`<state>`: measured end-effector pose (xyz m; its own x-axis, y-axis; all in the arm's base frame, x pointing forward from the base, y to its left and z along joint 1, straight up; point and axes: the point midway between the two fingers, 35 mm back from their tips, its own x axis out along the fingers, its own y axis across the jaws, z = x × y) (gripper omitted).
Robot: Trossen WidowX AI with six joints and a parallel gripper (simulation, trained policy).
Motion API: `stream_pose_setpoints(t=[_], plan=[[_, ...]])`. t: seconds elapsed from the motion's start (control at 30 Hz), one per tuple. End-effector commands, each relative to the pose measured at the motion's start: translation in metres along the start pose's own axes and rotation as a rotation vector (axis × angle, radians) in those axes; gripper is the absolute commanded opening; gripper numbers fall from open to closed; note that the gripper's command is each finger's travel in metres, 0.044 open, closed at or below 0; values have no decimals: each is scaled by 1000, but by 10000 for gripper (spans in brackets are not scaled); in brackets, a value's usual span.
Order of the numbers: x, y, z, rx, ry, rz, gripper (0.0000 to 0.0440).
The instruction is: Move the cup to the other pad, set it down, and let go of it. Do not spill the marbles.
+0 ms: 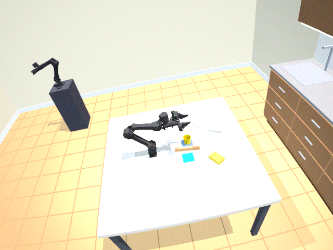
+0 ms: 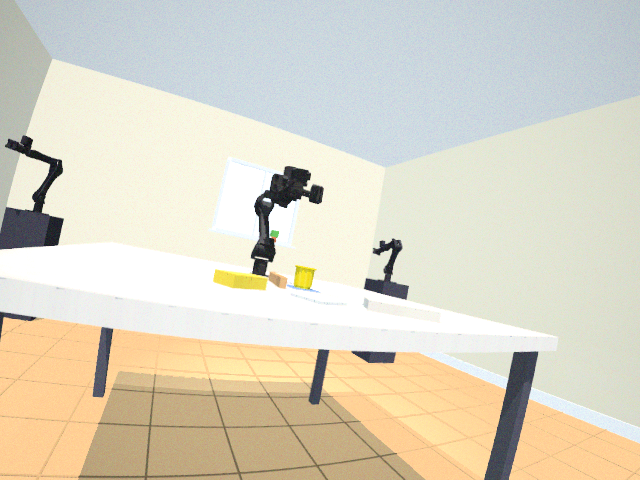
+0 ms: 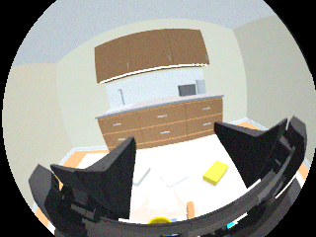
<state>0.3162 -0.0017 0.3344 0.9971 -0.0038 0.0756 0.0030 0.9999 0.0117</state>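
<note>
So the gripper [image 1: 185,120] [image 2: 305,190] [image 3: 177,133] was up in the air over the table [image 1: 161,194] [image 2: 155,304] [image 3: 163,193], fingers spread wide with nothing between them. The cup [image 1: 187,139] [image 2: 304,277] [image 3: 160,220] stood upright on the blue pad [image 1: 183,143] [image 2: 313,290] [image 3: 173,220], below the gripper and off to one side. My read: the job was at the approach stage, no grab made. Next it needed to come down beside the cup, line the open fingers up around it, then close gently and keep it level. I couldn't make out any marbles inside.

The cup was yellow, round, a bit wider at the rim, and looked like smooth plastic. Further from the gripper than the cup was a long squared-off bar [image 1: 187,148] [image 2: 277,279] [image 3: 191,209], orange-brown like wood, and past that the flat cyan pad [image 1: 188,157] [image 3: 230,224], presumably the target. So the cup would've needed a decent lift over that bar. Out ahead of the gripper and down low lay a chunky yellow block [image 1: 216,158] [image 2: 239,280] [image 3: 215,172], matte and maybe spongy.
</note>
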Motion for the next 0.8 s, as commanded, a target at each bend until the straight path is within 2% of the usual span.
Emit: stream_pose_setpoints(t=[0.0,0.3,0.37,0.77], plan=[[0,0,1,2,1,1,374],[2,1,4,37,49,-2,138],[3,2,4,51,68,-4,101],[13,11,7,176,177,12,138]])
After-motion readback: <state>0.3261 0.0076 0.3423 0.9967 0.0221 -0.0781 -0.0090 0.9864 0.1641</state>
